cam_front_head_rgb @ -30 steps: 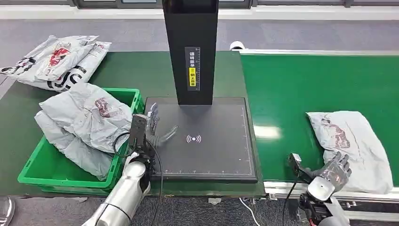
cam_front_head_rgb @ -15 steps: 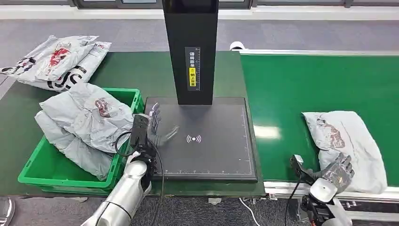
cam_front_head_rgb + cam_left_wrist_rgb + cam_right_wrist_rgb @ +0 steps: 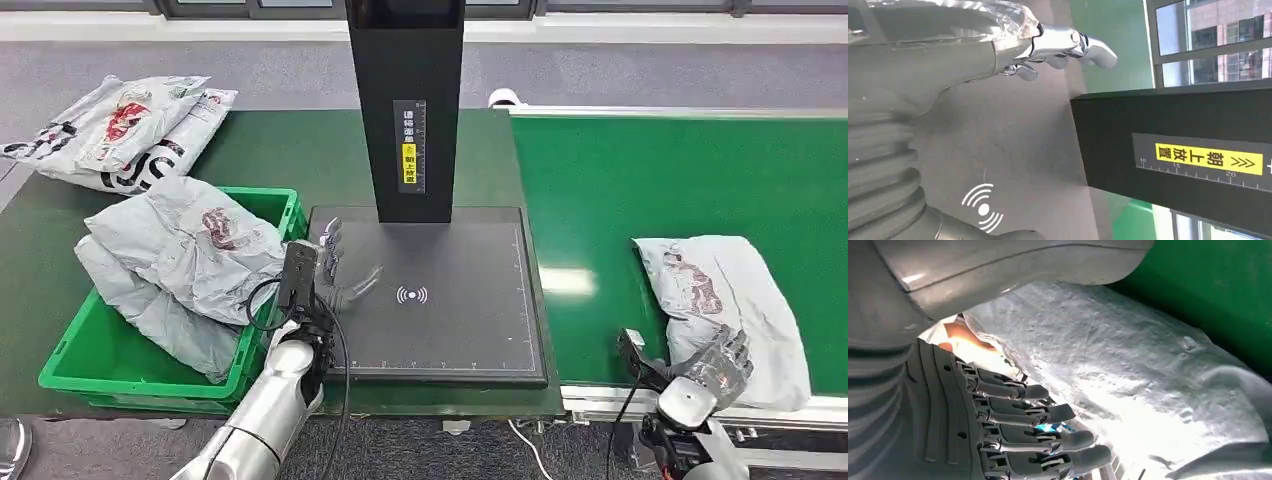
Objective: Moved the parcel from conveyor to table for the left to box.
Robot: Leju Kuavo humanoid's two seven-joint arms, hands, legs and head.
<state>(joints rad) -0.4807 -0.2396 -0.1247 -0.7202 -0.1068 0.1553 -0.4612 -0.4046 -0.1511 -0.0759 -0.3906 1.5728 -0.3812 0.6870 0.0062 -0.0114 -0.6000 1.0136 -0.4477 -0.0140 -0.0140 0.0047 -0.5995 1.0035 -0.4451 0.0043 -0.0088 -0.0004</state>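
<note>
While the parcel [image 3: 722, 305] lies on the belt [image 3: 640, 180], the right hand [image 3: 718, 362] spreads over its near edge, holding nothing. Left hand [image 3: 335, 275] hovers released over the scan pad [image 3: 450, 320], beside a bin [image 3: 75, 355] of bags [image 3: 185, 255]; a black post [image 3: 408, 110] stands behind.

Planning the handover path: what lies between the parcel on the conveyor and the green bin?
In the head view, the black scanner platform with its upright post lies between parcel and green bin.
</note>
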